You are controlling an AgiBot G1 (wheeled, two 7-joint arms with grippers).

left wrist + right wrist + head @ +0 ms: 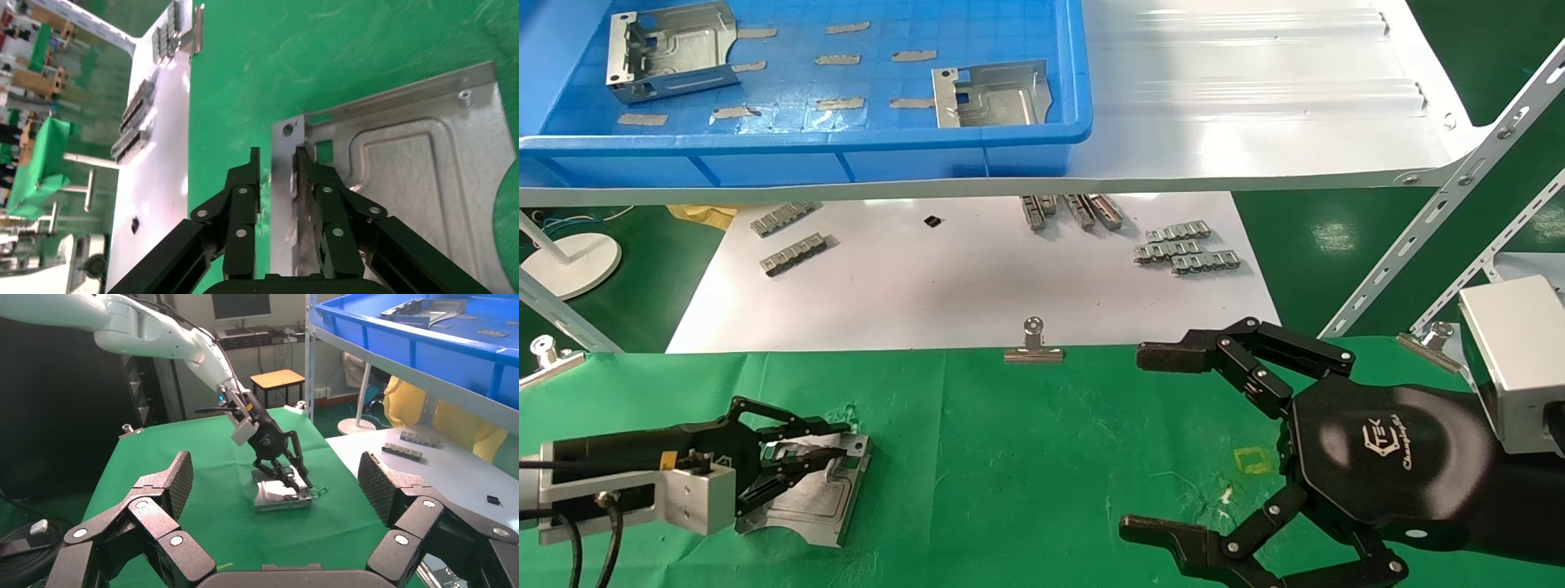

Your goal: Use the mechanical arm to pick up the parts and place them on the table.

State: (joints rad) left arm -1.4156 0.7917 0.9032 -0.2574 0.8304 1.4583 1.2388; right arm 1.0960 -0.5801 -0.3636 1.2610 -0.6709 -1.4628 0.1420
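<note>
Head view gives me three silver brackets: two in the blue bin [1042, 139] on the far shelf, one [670, 51] at its left and one [993, 94] right, and a third bracket [817, 498] lying flat on the green surface [1026, 457], near left. It is shiny stamped sheet with a raised rim. My left tool [825, 451] has its fingers opening around this bracket's folded edge. My right tool [1148, 445] hovers near right, spread wide and empty.

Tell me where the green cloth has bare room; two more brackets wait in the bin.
Bare cloth runs across the middle of the table, bordered by the bracket under the left gripper, the binder clip at the far edge, and the open right gripper. The right side is crowded by that hand's fingers; the left by the bracket.
</note>
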